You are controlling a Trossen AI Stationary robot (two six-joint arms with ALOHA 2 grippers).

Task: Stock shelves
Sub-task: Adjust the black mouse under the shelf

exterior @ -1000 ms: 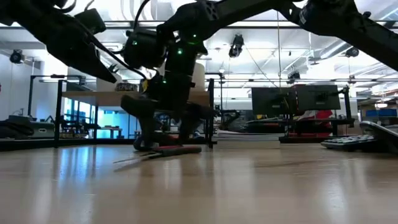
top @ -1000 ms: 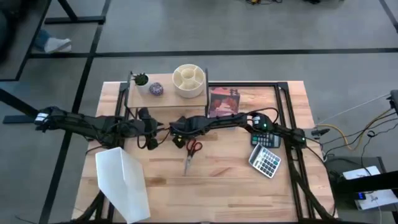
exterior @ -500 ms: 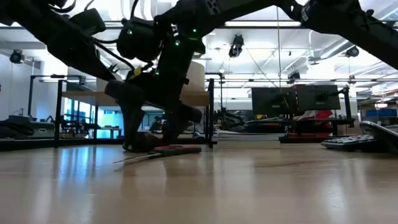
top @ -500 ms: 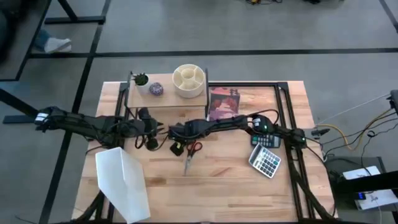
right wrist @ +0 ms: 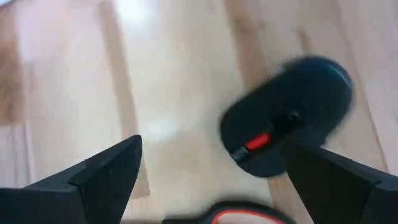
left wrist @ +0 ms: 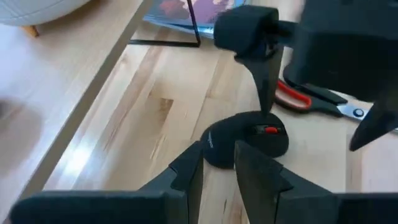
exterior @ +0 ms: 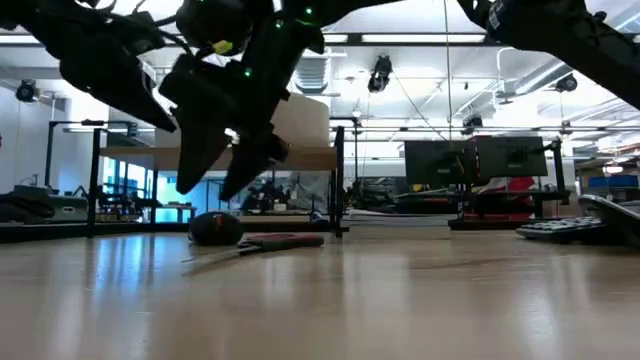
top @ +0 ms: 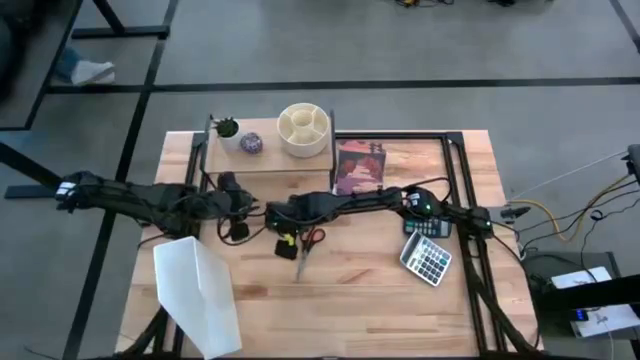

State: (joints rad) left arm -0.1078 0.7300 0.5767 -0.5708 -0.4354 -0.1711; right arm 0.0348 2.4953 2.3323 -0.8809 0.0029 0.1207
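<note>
A black computer mouse with a red wheel (left wrist: pixel 249 138) (right wrist: pixel 286 112) (exterior: pixel 215 228) lies flat on the wooden table in front of the shelves (top: pixel 270 160). The shelf top carries a small plant (top: pixel 228 128), a purple ball (top: pixel 252 144) and a beige organiser (top: pixel 305 130). My right gripper (top: pixel 283 238) (exterior: pixel 212 185) (right wrist: pixel 211 149) hangs open above the mouse, clear of it. My left gripper (top: pixel 245 215) (left wrist: pixel 219 152) is raised well above the table at the mouse's left, pointing at it, with a narrow gap between its fingers and nothing in it.
Red-handled scissors (top: pixel 305 248) (left wrist: pixel 311 99) lie just right of the mouse. A book (top: pixel 360 165) lies right of the shelves, a calculator (top: pixel 425 255) lies at the right, and a white angled file holder (top: pixel 200 295) stands at the near left.
My right gripper was down at the table around the mouse. It has shifted a little toward the table's left edge and then risen well clear. The mouse has stayed lying on the table.
</note>
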